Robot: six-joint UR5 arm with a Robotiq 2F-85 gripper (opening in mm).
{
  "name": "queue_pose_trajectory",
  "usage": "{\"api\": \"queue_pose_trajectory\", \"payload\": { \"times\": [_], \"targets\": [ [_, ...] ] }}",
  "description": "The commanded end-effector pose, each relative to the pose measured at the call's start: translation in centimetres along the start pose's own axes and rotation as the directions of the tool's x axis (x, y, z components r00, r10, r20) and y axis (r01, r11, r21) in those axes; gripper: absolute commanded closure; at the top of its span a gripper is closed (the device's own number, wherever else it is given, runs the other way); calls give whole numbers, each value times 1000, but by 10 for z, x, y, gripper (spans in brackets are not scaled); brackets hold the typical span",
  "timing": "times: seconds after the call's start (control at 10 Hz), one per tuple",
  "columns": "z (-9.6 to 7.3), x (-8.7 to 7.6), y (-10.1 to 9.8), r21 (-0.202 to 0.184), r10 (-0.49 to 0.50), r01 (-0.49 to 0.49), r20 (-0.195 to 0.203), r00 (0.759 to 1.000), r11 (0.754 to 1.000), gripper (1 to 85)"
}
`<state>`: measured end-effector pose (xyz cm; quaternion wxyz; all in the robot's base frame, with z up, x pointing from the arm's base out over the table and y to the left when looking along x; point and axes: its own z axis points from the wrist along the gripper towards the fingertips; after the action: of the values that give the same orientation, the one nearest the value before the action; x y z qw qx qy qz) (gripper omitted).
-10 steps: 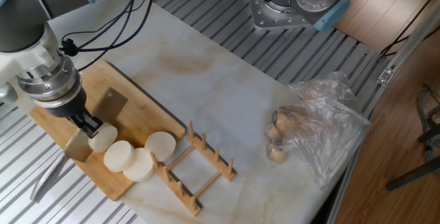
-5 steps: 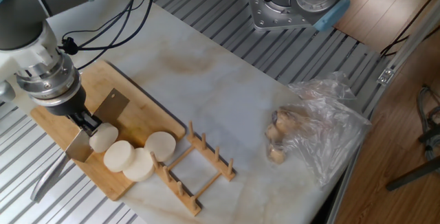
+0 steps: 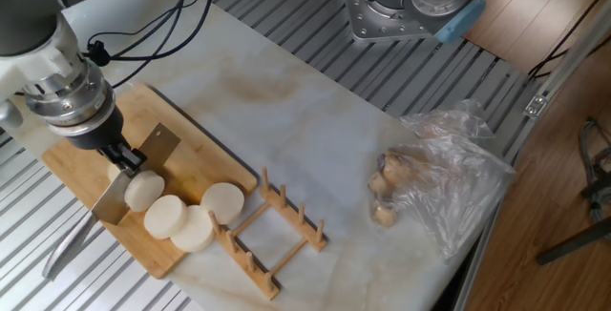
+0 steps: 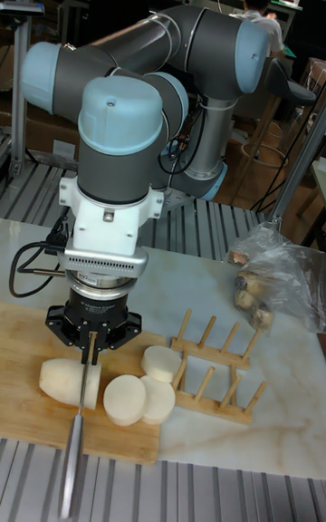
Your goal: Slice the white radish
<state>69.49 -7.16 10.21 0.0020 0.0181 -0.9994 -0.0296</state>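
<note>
1. Radish stub (image 3: 143,191) (image 4: 63,382) lies on its side on the cutting board (image 3: 200,163) (image 4: 27,341), directly under the gripper (image 3: 125,159) (image 4: 89,350), with its cut face toward the loose slices.
2. Gripper fingers are pressed together on the knife (image 3: 122,185) (image 4: 80,400), holding it near the top of the blade. The blade stands on edge and slants down past the stub; in the tall view it meets the stub's cut end, but whether the edge is in the flesh or just against it I cannot tell. The handle (image 3: 65,246) (image 4: 69,468) reaches out past the board's near edge.
3. Three round slices (image 3: 191,220) (image 4: 140,388) lie just beyond the stub on the same board, overlapping each other, at the end nearest the rack.
4. A wooden rack (image 3: 272,230) (image 4: 213,363) with upright pegs sits on the marble table (image 3: 315,130) (image 4: 199,286), touching the board's end.
5. Well apart, at the table's far side, a clear plastic bag (image 3: 449,173) (image 4: 276,273) holds brownish lumps (image 3: 384,192) (image 4: 249,291).
</note>
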Motion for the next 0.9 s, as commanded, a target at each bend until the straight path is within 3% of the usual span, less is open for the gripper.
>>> {"api": "queue_pose_trajectory", "payload": {
  "times": [0.0, 0.3, 0.5, 0.8],
  "targets": [
    [6, -1, 0, -12, 6, -6, 11, 1000, 1000, 693],
    [8, 0, 1, -18, 12, -12, 11, 1000, 1000, 733],
    [8, 1, -1, -11, 32, -32, 6, 999, 999, 843],
    [8, 3, 4, -37, 37, -37, 0, 999, 999, 843]
  ]
}}
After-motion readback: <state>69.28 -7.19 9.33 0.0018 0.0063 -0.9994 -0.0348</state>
